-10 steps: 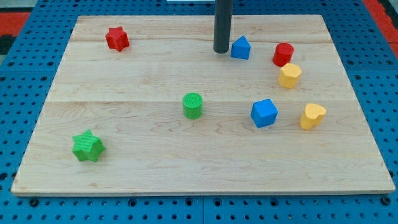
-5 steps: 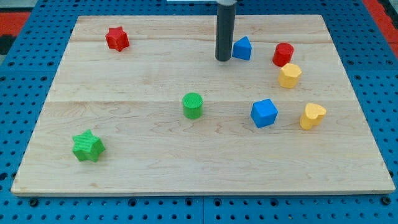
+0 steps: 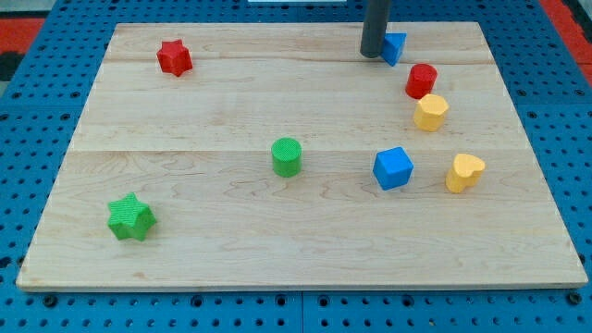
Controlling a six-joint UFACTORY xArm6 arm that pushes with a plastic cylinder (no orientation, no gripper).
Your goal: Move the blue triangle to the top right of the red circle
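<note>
My tip [image 3: 373,55] (a bare rod, no jaws, holding nothing) touches the blue triangle [image 3: 396,47], upper-left of the red circle [image 3: 421,80].

A pale wooden board [image 3: 231,111] lies on a blue pegboard table [image 3: 573,139] dotted with holes. Red patches show at both top corners.

Eight blocks on the wooden board [image 3: 231,240] total: two blue (triangle [image 3: 396,47], cube [image 3: 393,168]), two red (circle [image 3: 421,80], star [image 3: 174,57]), two green (cylinder [image 3: 287,156], star [image 3: 130,217]), two yellow (hexagon-ish [image 3: 430,112], heart [image 3: 464,172]).
</note>
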